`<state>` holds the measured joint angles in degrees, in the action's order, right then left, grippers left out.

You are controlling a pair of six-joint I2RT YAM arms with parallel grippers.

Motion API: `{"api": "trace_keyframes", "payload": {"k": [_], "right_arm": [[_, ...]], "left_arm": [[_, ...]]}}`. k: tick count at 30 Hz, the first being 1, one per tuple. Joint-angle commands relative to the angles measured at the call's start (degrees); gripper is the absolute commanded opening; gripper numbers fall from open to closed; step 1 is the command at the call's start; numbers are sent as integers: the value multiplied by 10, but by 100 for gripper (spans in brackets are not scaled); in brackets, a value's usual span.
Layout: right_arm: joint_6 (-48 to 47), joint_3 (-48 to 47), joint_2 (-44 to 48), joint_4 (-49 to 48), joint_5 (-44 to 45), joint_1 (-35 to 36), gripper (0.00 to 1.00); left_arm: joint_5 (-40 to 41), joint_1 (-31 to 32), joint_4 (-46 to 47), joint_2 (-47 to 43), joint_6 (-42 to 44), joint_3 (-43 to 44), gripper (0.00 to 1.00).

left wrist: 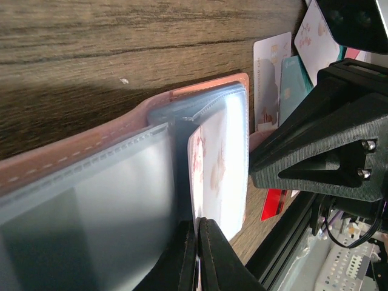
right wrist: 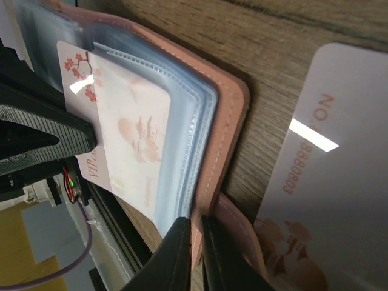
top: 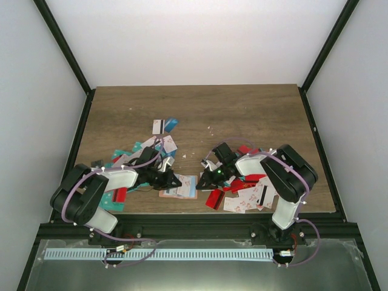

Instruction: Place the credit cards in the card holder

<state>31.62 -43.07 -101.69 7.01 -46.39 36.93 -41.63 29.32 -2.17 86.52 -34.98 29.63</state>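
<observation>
Salmon-pink card holder (right wrist: 227, 121) holds one white card (right wrist: 115, 127), partly sleeved.

This is looking like a robotics lab test cell. Plain white panels (top: 200, 36) are walling in a wood-grain bench (top: 200, 109) on three sides, with black frame posts (top: 60, 45) running up the corners. A left arm (top: 91, 194) and a right arm (top: 285, 176) are sitting bolted to a black metal rail (top: 194, 229) at the near edge. Purple cables (top: 74, 185) are looping along them, and a slotted cable duct (top: 157, 254) is lying just beyond the rail.
</observation>
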Motion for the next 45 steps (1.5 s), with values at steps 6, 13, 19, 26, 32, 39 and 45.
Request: {"api": "trace_keyframes", "payload": {"k": [6,13,19,26,32,39,45], "right_arm": [[21,6,-38,4,33,12,4],[28,2,-37,2,31,12,1],[31,0,-32,4,35,12,1],[27,-2,-24,7,41,13,1],[19,-8,-21,15,48,12,1],[13,-16,-13,17,51,12,1],[3,-23,-3,19,45,12,1]], "left_arm": [[6,27,-31,28,-3,14,4],[15,40,-55,38,-1,32,4],[3,48,-84,52,0,59,7],[-3,52,-184,36,22,108,21],[14,52,-288,-6,47,157,37],[58,51,-406,-39,80,214,47],[91,51,-439,-37,102,221,51]]}}
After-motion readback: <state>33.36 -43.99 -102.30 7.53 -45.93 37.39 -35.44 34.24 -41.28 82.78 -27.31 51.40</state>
